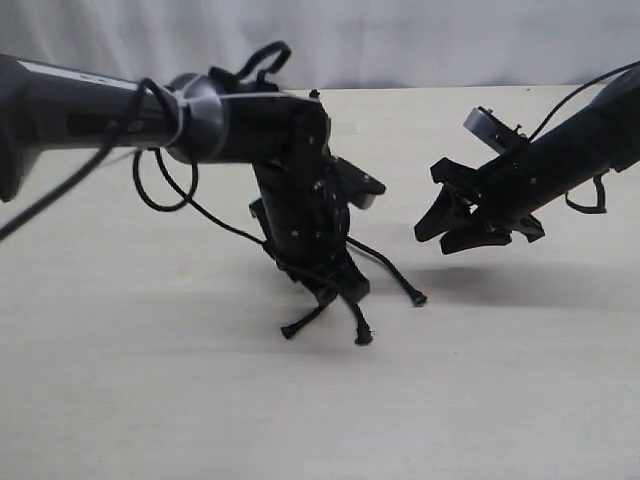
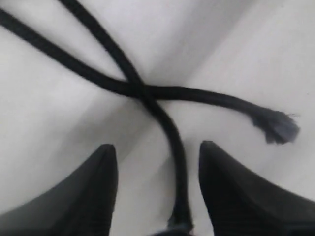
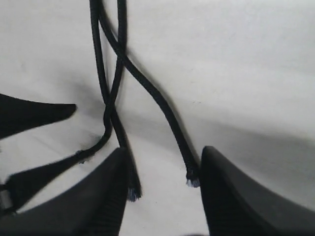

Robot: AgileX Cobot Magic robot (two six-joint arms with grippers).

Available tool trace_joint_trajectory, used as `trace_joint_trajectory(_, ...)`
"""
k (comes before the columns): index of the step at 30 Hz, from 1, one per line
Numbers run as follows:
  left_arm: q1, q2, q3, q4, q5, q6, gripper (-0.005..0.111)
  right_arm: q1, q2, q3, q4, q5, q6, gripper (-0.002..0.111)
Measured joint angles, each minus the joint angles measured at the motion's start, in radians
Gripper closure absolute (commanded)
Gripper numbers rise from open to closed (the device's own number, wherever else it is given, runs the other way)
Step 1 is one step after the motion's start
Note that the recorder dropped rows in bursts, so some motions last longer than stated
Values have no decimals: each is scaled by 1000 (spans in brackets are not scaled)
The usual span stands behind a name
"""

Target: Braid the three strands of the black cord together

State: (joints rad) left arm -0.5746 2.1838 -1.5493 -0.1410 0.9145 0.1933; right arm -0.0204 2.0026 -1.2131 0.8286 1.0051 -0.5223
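Three thin black strands fan out on the pale table below my left gripper (image 1: 338,290); their tips lie at the left (image 1: 290,330), middle (image 1: 362,338) and right (image 1: 418,298). My left gripper (image 2: 157,147) points down, open. One strand (image 2: 176,147) runs loosely between its fingers and crosses a second strand with a frayed tip (image 2: 278,125). My right gripper (image 1: 432,240) hovers to the right of the strands, open and holding nothing. In the right wrist view the strands cross (image 3: 110,105), and two tips (image 3: 133,192) (image 3: 192,181) lie between the open right gripper (image 3: 163,149). The cord's bound end is hidden.
The left arm's glossy cables (image 1: 160,180) loop beside its wrist. The table's far edge meets a white curtain (image 1: 400,40). The left gripper's fingers (image 3: 34,115) show at the edge of the right wrist view.
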Motion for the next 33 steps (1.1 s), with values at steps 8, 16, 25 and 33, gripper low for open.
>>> trace_joint_trajectory(8, 136, -231, 47, 102, 1, -36, 58, 110, -89, -10, -150, -12, 57, 73)
trace_joint_trajectory(16, 179, -346, 312, 110, -114, -36, 58, 378, -89, -10, -477, -134, 275, 58)
trace_joint_trajectory(25, 179, -467, 474, 57, -241, -34, 58, 511, -31, -10, -643, -197, 428, 59)
trace_joint_trajectory(33, 179, -473, 478, 8, -262, -34, 58, 576, 46, -22, -693, -238, 478, 86)
